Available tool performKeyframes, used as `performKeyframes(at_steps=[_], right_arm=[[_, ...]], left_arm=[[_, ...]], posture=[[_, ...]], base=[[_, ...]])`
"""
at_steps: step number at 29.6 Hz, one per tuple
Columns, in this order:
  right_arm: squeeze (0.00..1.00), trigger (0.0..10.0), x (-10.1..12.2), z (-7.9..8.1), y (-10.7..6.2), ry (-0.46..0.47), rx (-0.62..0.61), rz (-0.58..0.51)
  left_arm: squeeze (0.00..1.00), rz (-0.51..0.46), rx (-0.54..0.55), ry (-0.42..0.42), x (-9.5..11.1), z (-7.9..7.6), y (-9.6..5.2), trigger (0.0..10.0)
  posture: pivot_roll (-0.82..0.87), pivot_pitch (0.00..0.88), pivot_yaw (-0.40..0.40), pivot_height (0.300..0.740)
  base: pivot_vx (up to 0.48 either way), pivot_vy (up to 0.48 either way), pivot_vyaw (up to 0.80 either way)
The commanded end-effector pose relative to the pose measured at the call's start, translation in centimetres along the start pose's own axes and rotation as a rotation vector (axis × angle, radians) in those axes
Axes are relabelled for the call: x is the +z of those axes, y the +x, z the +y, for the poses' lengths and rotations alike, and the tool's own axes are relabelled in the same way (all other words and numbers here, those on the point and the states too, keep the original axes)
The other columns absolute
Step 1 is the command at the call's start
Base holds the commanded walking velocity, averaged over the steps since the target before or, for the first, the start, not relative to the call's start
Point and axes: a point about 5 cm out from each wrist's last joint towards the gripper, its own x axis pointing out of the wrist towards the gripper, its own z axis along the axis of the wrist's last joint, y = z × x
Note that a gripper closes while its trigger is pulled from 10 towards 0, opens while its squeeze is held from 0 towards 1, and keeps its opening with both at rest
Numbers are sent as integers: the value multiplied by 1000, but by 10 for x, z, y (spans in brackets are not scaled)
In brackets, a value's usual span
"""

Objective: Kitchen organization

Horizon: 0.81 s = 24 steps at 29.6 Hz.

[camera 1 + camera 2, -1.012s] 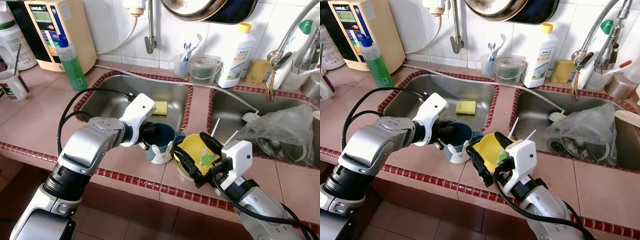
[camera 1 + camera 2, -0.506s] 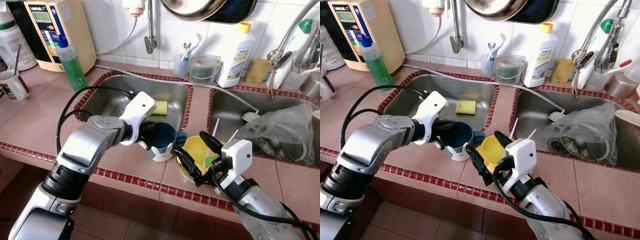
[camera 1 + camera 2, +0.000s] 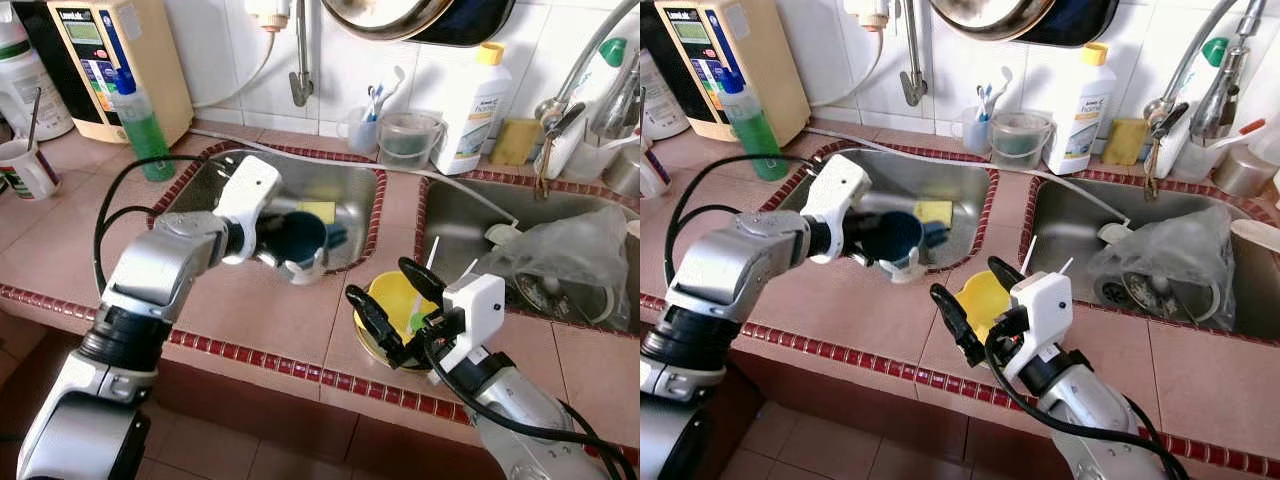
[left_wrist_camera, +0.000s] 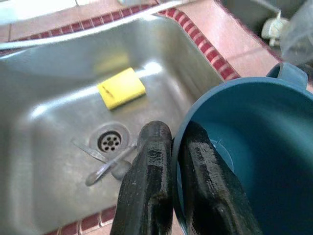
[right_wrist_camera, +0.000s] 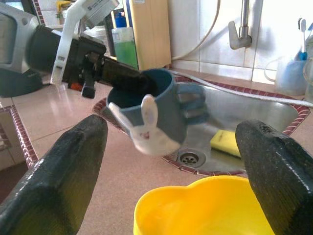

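I stand at a pink-tiled counter [image 3: 60,245] edged with dark red trim, white wall tiles behind it, and two steel basins set side by side. In the left basin [image 3: 205,195] a yellow sponge [image 4: 121,87] lies near the drain; the right basin [image 3: 470,215] holds a crumpled plastic bag [image 3: 560,255]. At the back edge stand a green soap bottle [image 3: 140,125], a beige water unit [image 3: 105,60] whose label I cannot read, and a white bottle [image 3: 1080,95] marked "home".

My left pincer [image 4: 168,161] reaches from the counter's front over the near edge of the left basin, clamped on the rim of the blue mug [image 3: 300,240], one finger inside and one outside. The mug is lifted off the counter and tilted only slightly, its white rabbit figure [image 5: 146,129] showing. My right pincer [image 3: 385,305] stands apart, fingers wide on either side of the yellow bowl [image 3: 395,310] on the counter strip between the basins.
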Motion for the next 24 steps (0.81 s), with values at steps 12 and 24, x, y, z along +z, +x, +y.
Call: performKeyframes(at_steps=[12,24], right_arm=[[0,10000,3,1,0,15,12,0],[0,10000,2,-2,-11,23,-40,29]], left_arm=[[0,-186,161,-99,-1,10,29,10000],[0,-278,275,-65,-20,3,55,10000]], posture=[[-28,0,37,740],[-73,10,30,740]], base=[[0,0,0],[0,0,0]])
